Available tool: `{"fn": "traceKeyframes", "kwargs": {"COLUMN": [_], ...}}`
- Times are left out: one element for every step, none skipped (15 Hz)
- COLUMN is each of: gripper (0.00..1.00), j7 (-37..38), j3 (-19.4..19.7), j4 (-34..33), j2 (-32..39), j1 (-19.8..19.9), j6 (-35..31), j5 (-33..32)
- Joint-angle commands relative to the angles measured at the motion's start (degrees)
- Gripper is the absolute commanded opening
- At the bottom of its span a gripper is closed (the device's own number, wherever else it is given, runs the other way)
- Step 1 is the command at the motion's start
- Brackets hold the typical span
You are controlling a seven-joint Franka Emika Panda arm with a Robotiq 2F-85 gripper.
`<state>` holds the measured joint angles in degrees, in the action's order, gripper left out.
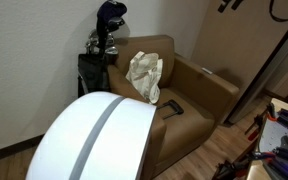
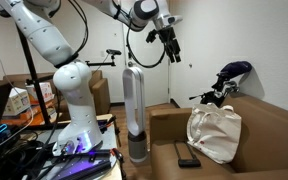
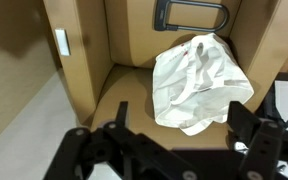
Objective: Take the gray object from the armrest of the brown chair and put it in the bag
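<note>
Dark fingers [image 3: 252,140] of the end effector [image 3: 174,150] fill the bottom of the wrist view, spread wide with nothing between them. In an exterior view the end effector [image 2: 168,42] hangs high in the air, well above and apart from the brown chair [image 2: 169,125].

Below it a white cloth bag [image 3: 199,85] slumps on the seat, crumpled, its mouth not clearly open. Beyond the bag lies the gray object [image 3: 194,27], a flat, dark rectangle that reads as a frame or loop with a hollow middle. In both exterior views the gray object [image 2: 188,162] [image 1: 172,107] sits just in front of the bag, near an armrest's inner edge. Whether it rests on the arm or on the seat cushion I cannot tell.

It looks stiff, thin and heavy, probably smooth-sided. A pinch across one narrow bar, from straight above, seems safest, since it lies flush with the upholstery. The soft bag may fold shut under it.
</note>
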<state>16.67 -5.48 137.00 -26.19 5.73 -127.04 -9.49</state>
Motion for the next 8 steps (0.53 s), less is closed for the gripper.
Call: {"fn": "traceKeyframes", "kwargs": {"gripper": [1.00,1.00,1.00,1.00,1.00,1.00,1.00,1.00], "j7": [-0.4,-1.7,-1.0,2.2,4.6,6.6,9.0,4.3], "j3": [4.0,5.6,6.5,7.0,7.8,8.4,8.9,9.7], "j4": [-7.6,-8.9,-10.1,-10.8,-11.7,-12.6,-13.7,-10.6], "j2": [14.9,18.6,22.1,25.3,28.3,30.0,31.3,28.1], "j1": [0.9,0.7,1.2,2.2,2.5,2.0,1.0,0.8], "j6": [-1.6,-2.3,-3.5,-4.4,-4.6,-4.0,-3.5,-3.9], "j5": [2.9,4.2,3.7,0.3,-2.2,-4.0,-4.7,-2.2]}}
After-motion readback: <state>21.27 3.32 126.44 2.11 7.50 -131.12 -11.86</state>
